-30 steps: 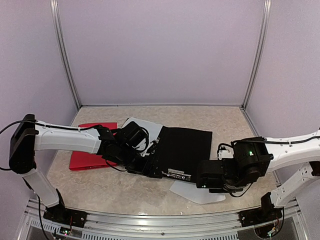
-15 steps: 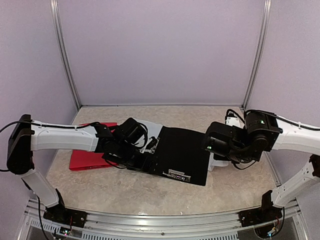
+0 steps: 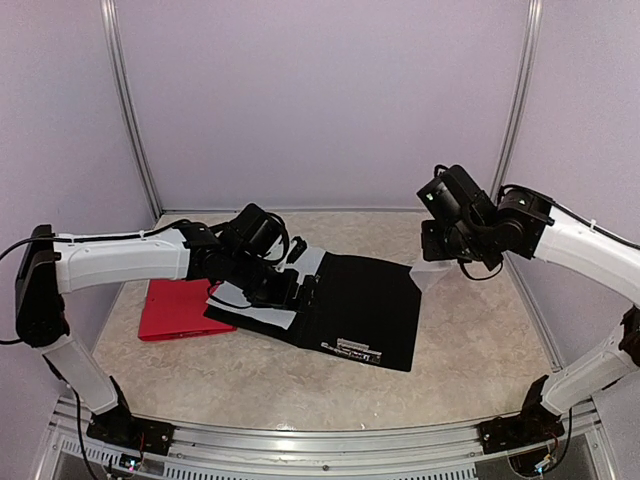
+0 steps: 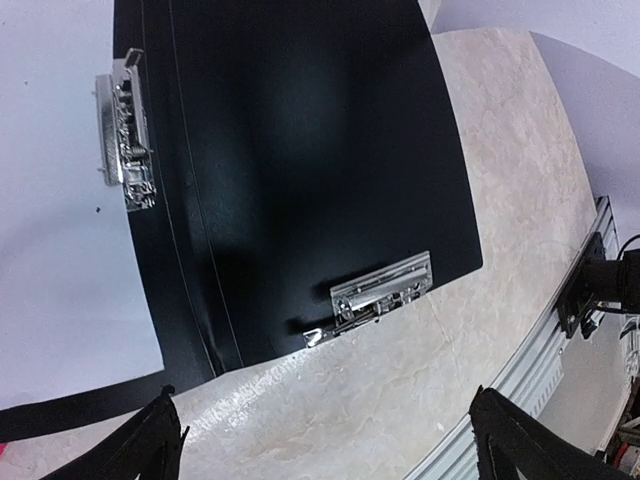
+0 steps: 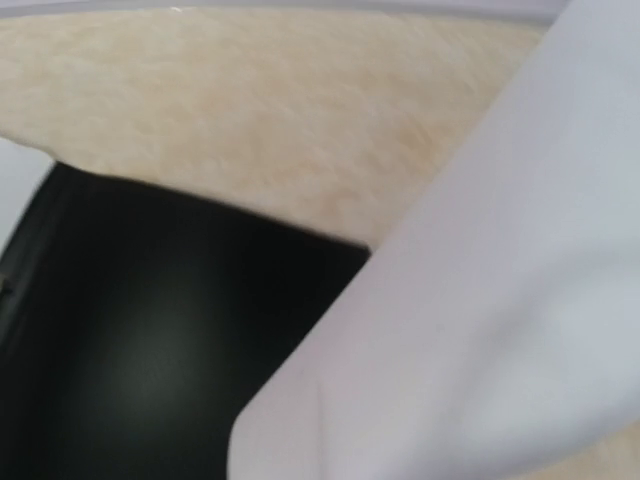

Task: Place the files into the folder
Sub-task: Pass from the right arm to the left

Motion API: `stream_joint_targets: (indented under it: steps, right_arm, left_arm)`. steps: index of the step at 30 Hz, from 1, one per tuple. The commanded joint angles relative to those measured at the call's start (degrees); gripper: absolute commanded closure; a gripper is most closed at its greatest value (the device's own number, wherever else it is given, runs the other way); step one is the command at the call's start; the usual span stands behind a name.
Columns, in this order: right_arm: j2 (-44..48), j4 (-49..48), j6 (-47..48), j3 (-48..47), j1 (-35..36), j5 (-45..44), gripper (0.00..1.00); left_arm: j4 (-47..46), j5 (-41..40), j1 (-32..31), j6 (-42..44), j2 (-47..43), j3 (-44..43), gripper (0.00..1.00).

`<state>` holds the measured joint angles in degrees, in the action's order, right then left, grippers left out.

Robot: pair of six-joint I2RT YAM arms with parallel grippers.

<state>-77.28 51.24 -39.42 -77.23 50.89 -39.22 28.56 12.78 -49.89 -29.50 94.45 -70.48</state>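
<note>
An open black folder (image 3: 365,305) (image 4: 300,170) lies flat in the middle of the table, and two metal clips (image 4: 382,290) show on its inside. A white file sheet (image 3: 255,315) (image 4: 50,200) lies on its left half. My left gripper (image 3: 296,290) (image 4: 330,445) hovers over the folder's near edge, open and empty, with both fingertips (image 4: 150,440) far apart. My right gripper (image 3: 440,252) is raised at the folder's far right corner, shut on another white file sheet (image 3: 430,275) (image 5: 480,300) that hangs from it. That sheet hides its fingers in the right wrist view.
A shut red folder (image 3: 178,310) lies at the left, partly under the left arm. Purple walls with metal posts (image 3: 135,120) enclose the marbled table (image 3: 470,350). A metal rail (image 4: 560,340) runs along the near edge.
My right arm has carried the white sheet from the near right of the table up and back to the folder's far right corner. My left gripper has drawn back and risen slightly.
</note>
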Motion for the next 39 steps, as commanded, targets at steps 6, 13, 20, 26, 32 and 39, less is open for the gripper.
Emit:
stream_joint_targets:
  steps: [6, 13, 20, 26, 32, 39]
  right_arm:
    - [-10.82, -18.41, 24.88, -11.51, -6.83, 13.47, 1.0]
    - [-15.67, -21.19, 32.64, -19.3, -6.95, 31.87, 1.0]
    - [-15.61, -19.0, 38.32, -15.24, -6.82, 44.61, 1.0]
    - [-10.97, -15.27, 42.79, -9.17, -6.5, 49.32, 1.0]
    - [-6.84, -11.12, 43.56, -3.38, -5.59, 47.42, 1.0]
    - [-5.24, -10.03, 47.67, -0.89, -3.82, 46.28, 1.0]
  left_arm:
    - [0.54, -3.62, 7.07, 2.4, -0.71, -5.38, 0.02]
    - [2.8, -5.7, 13.24, 5.44, -4.85, -8.14, 0.01]
    - [4.36, -2.06, 18.86, 14.53, -11.49, -7.23, 0.02]
    - [5.02, 3.57, 20.24, 21.5, -13.26, -8.38, 0.03]
    - [8.44, 14.69, 20.45, 29.05, -6.88, -16.05, 0.03]
    - [20.55, 25.03, 20.71, 43.87, 8.78, -35.76, 0.05]
